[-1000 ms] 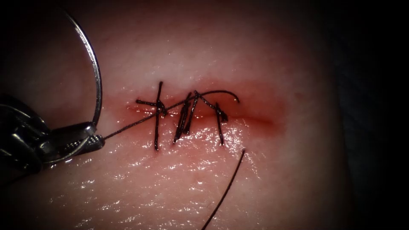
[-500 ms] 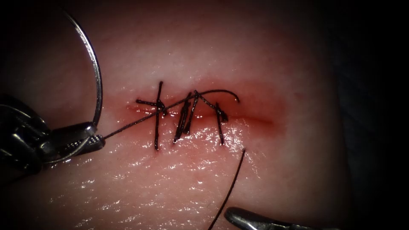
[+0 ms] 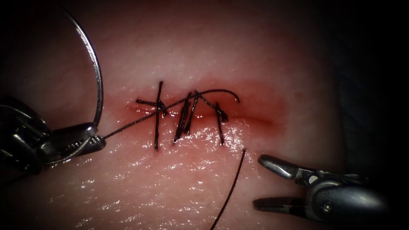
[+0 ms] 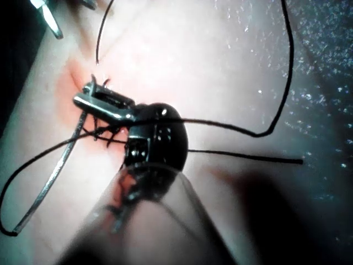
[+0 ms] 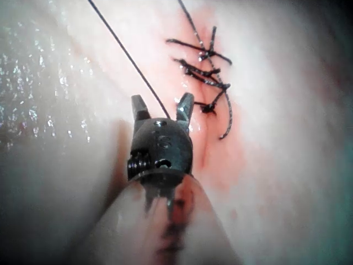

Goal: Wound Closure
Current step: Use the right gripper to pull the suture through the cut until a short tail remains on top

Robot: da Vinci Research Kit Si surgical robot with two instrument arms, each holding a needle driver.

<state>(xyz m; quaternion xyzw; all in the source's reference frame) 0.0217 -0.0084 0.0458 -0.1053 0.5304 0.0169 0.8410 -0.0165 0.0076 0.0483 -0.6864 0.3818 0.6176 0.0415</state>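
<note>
The curved silver steel needle (image 3: 96, 72) is gripped away from its thread end by the clenched jaws of the left arm's dark metal tool (image 3: 91, 142), at the left end of the cut. The needle is held clear of the pale, glistening pork tissue (image 3: 179, 187), its arc rising above the tool. From the jaws, the thin dark thread (image 3: 132, 124) is stretched rightward across the reddened horizontal cut (image 3: 251, 119), over the dark stitches (image 3: 187, 117) already laid across it. A loose dark strand of thread (image 3: 232, 187) is seen lying below the cut.

The right arm's grey metal tool (image 3: 257, 181) is seen below the right part of the cut, with its jaws spread wide apart and nothing between them. The loose strand lies just beside its tips, untouched. In the right wrist view the parted jaws (image 5: 161, 110) are shown with the strand (image 5: 127, 55) passing between them, ungrasped.
</note>
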